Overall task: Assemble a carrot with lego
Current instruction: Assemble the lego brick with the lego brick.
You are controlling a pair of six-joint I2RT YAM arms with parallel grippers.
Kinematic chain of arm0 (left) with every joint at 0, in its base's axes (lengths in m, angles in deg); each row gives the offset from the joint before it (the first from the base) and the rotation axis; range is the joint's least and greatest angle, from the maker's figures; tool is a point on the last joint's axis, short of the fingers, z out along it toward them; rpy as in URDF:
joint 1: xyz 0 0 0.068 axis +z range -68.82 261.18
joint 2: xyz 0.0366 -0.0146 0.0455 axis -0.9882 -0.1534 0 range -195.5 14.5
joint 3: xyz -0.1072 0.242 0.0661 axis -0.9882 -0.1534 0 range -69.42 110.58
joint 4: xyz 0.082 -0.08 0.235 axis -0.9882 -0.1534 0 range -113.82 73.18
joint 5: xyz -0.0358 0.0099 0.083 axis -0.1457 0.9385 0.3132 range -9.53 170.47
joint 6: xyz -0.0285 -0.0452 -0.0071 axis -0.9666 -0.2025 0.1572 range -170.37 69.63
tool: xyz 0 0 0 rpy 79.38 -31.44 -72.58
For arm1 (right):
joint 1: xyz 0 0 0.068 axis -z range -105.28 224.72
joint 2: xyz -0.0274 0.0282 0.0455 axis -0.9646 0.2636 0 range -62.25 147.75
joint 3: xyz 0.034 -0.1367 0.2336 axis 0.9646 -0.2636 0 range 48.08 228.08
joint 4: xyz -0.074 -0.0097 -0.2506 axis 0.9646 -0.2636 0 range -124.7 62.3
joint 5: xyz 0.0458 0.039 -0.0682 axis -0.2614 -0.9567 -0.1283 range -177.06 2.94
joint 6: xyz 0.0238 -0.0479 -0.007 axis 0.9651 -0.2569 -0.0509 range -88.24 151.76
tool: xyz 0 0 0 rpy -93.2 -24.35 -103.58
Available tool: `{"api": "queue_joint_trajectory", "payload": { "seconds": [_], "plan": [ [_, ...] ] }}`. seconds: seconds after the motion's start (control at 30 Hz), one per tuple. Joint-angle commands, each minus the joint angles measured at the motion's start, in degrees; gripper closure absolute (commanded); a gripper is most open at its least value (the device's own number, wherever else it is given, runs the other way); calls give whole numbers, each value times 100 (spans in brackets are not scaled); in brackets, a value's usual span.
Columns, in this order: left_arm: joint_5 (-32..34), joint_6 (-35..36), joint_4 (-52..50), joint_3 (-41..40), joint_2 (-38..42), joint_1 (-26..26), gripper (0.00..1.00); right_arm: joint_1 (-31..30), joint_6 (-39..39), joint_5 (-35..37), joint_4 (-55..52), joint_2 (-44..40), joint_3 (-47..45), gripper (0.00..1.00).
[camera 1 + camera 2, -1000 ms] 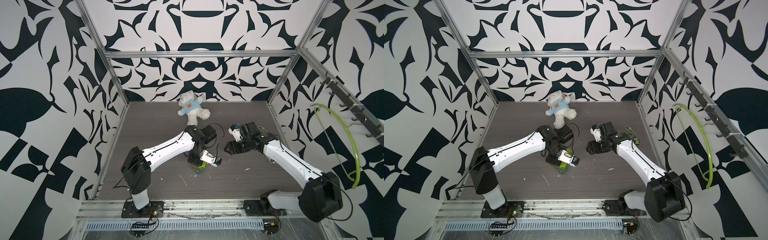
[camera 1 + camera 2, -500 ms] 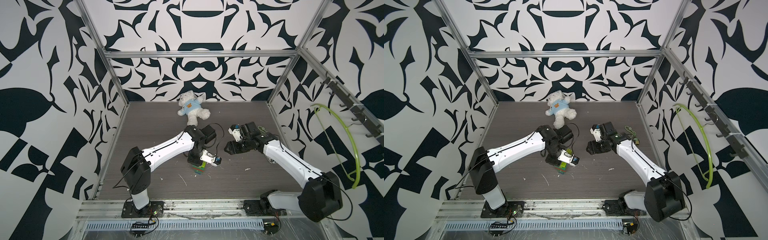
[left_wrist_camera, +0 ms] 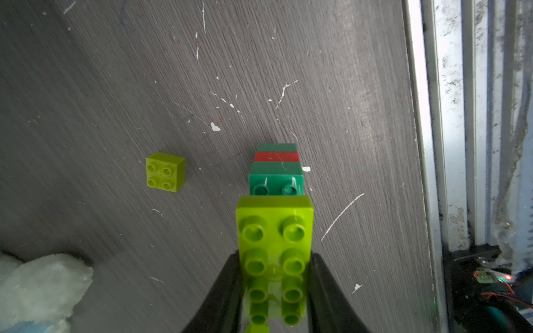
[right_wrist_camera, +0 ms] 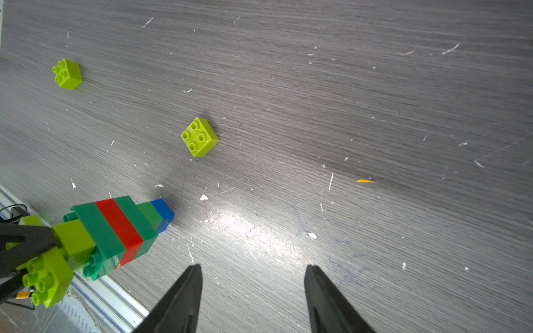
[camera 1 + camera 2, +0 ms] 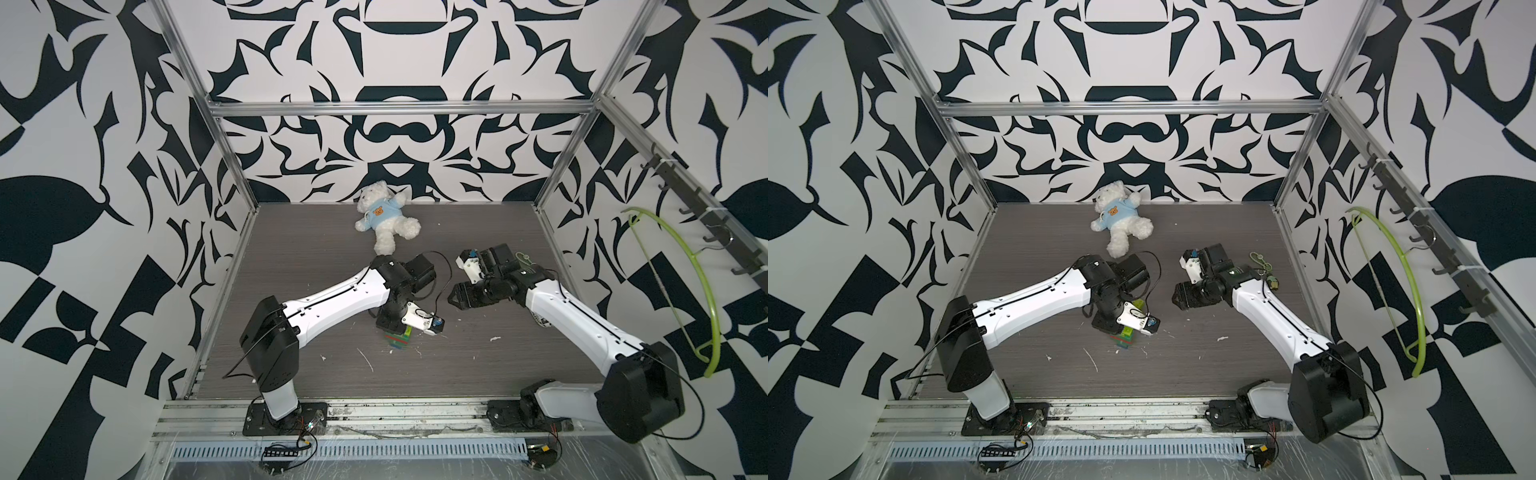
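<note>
Right wrist view, lower left of frame: the carrot (image 4: 115, 227), a stack of lime, dark green & red bricks w/ a small blue tip. It is tilted, tip down toward the table (image 4: 346, 86); touching or just above, can't tell.

The left gripper (image 3: 274, 259) is clamped on the carrot's lime top brick, pads on its two smooth side faces (left wrist view, btm ctr). The right gripper (image 4: 253, 266), btm ctr of its own view, has jaws apart & empty, near the carrot but not touching.

A loose lime brick (image 4: 200, 137) lies ctr-left, a second lime brick (image 4: 67, 73) upper left. Teddy bear (image 5: 384, 222) lies well apart, upper ctr of both top views.

Handling, prob.: light, stiff plastic w/ slick sides; stud joints may pop if bent. Best hold is the flat sides of the wide green body, not the narrow tip.
</note>
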State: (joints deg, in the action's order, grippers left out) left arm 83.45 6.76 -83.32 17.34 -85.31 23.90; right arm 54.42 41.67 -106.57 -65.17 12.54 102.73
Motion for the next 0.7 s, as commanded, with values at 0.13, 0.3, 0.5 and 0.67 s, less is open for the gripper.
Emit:
{"api": "queue_joint_trajectory", "payload": {
  "seconds": [0.13, 0.3, 0.5, 0.67],
  "plan": [
    [28, -179, -788, -266, -716, -38, 92, -21, -86, -46, 47, 1, -42, 38],
    [-183, -241, -886, -118, -839, 1, 92, -21, -86, -60, 46, 8, -33, 38],
    [-137, -244, -566, -37, -678, 15, 94, -18, -95, -51, 46, 3, -42, 38],
    [-131, -101, -212, 276, -367, 15, 94, -27, -88, -58, 48, 32, -34, 39]
  ]
}}
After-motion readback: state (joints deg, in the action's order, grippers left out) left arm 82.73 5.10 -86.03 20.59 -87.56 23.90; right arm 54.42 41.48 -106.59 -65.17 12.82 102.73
